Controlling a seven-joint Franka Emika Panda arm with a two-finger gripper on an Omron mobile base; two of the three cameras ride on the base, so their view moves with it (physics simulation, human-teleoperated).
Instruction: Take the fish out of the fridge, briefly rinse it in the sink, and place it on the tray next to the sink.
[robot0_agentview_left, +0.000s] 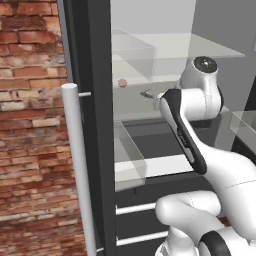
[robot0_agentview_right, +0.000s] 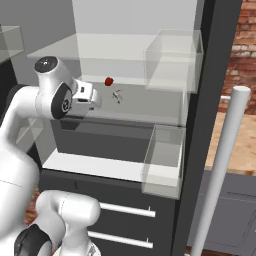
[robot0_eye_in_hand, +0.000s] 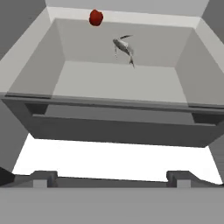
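Observation:
The fridge (robot0_agentview_left: 95, 75) stands open, showing its pale interior and glass shelves. The small silvery fish (robot0_eye_in_hand: 124, 48) lies on a glass shelf toward the back, also seen as fish (robot0_agentview_right: 117, 95) and fish (robot0_agentview_left: 146, 93). My gripper (robot0_eye_in_hand: 111, 178) is open and holds nothing; its two dark fingertips (robot0_eye_in_hand: 43, 177) stand wide apart. It hovers in front of the shelf, short of the fish and pointing at it. In the right base view the gripper (robot0_agentview_right: 96, 101) sits just left of the fish. The sink and the tray are out of view.
A small red ball (robot0_eye_in_hand: 96, 17) rests behind and left of the fish. A dark drawer (robot0_eye_in_hand: 113, 127) lies below the shelf. Clear door bins (robot0_agentview_right: 162, 162) hang on the door, beside the silver bar handle (robot0_agentview_left: 75, 160). A brick wall (robot0_agentview_left: 30, 125) flanks the fridge.

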